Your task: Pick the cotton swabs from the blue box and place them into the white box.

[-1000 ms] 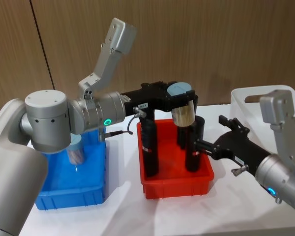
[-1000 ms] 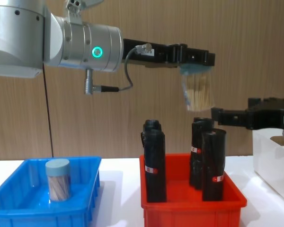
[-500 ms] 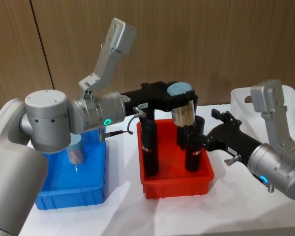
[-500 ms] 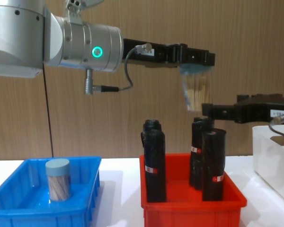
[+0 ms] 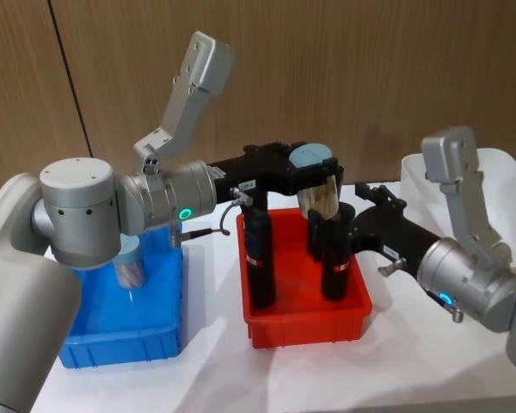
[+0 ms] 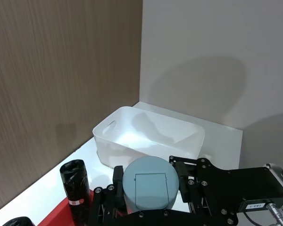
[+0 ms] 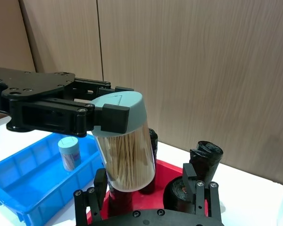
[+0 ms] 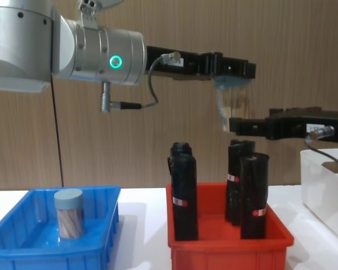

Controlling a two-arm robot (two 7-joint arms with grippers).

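One jar of cotton swabs [image 5: 320,200] is held in the air above the red bin [image 5: 310,325] by the left gripper [image 5: 314,169], whose jaws are closed on its lid. The right gripper [image 8: 236,125] is placed at the jar's lower part, jaws wide on both sides, apart from it. A second jar [image 5: 129,262] is stood upright in the blue box [image 5: 120,348]. The white box [image 5: 509,163] is seen at the far right.
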